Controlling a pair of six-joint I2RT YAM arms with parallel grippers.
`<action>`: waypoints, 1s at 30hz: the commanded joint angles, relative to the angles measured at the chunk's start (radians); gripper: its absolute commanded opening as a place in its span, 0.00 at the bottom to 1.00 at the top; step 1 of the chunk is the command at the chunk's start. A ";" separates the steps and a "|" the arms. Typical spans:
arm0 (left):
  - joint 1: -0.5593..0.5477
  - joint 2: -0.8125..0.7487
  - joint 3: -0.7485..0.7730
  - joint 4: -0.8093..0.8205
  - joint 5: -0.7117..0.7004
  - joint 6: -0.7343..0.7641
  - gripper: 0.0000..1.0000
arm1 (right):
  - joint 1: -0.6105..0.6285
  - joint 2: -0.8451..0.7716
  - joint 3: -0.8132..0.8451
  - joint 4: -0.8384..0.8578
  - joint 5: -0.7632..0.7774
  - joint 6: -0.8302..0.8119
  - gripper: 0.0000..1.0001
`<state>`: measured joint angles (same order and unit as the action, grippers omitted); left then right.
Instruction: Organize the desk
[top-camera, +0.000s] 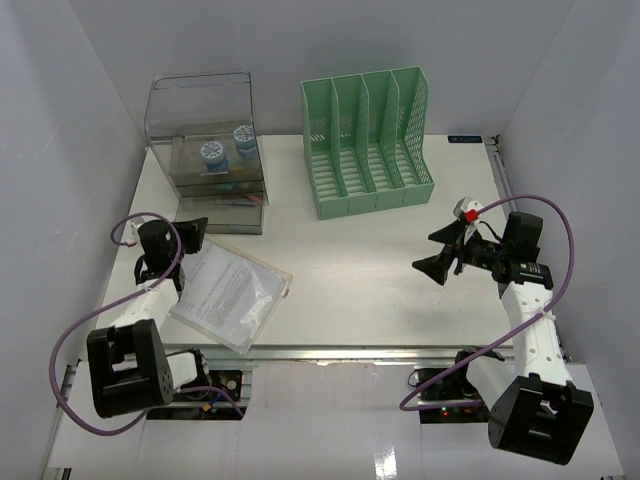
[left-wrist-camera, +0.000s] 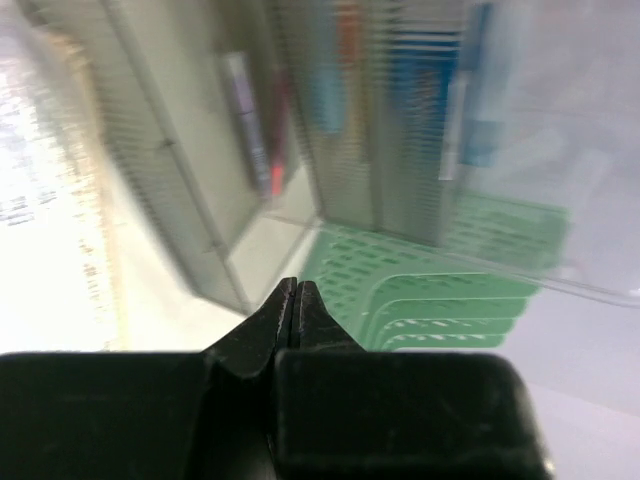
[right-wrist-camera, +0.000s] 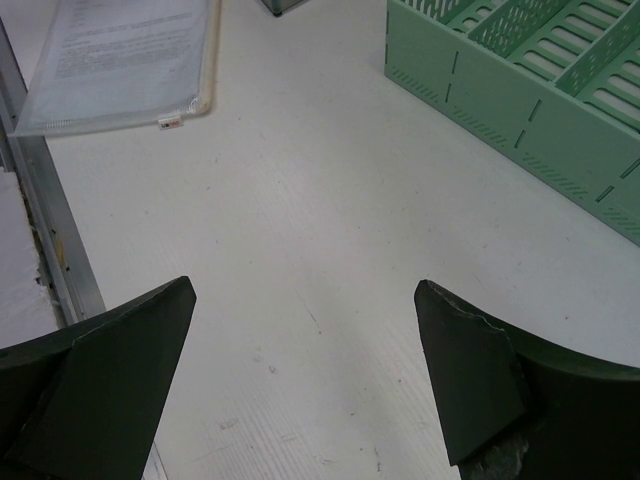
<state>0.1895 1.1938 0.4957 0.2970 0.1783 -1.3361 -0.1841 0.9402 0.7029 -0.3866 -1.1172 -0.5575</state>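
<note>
The white desk (top-camera: 360, 270) has a metal rail (top-camera: 350, 352) along its near edge. A clear document pouch (top-camera: 232, 290) holding printed sheets lies at the front left, one corner over the rail. My left gripper (top-camera: 192, 235) is shut and empty, just beyond the pouch and close to the clear drawer box (top-camera: 205, 150). In the left wrist view its jaws (left-wrist-camera: 296, 290) are pressed together, with the drawer box (left-wrist-camera: 250, 150) right ahead. My right gripper (top-camera: 438, 252) is wide open and empty above bare desk at the right; it also shows in the right wrist view (right-wrist-camera: 305, 290).
A green slotted file rack (top-camera: 365, 140) stands at the back centre and shows in the right wrist view (right-wrist-camera: 530, 90). The drawer box holds two blue tubs and small items. The pouch (right-wrist-camera: 130, 50) and rail (right-wrist-camera: 50, 230) show in the right wrist view.
</note>
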 joint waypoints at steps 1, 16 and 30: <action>0.007 0.076 0.000 -0.101 0.012 0.047 0.06 | -0.007 -0.005 -0.010 0.023 -0.023 0.003 0.97; 0.007 0.495 0.243 -0.064 0.111 0.044 0.08 | -0.018 0.013 -0.011 0.023 -0.012 0.001 0.97; 0.011 0.714 0.443 0.085 0.220 -0.026 0.46 | -0.017 0.028 -0.008 0.023 0.013 -0.004 0.96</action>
<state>0.1936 1.9033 0.8771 0.3202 0.3717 -1.3422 -0.1970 0.9623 0.6952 -0.3862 -1.1023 -0.5571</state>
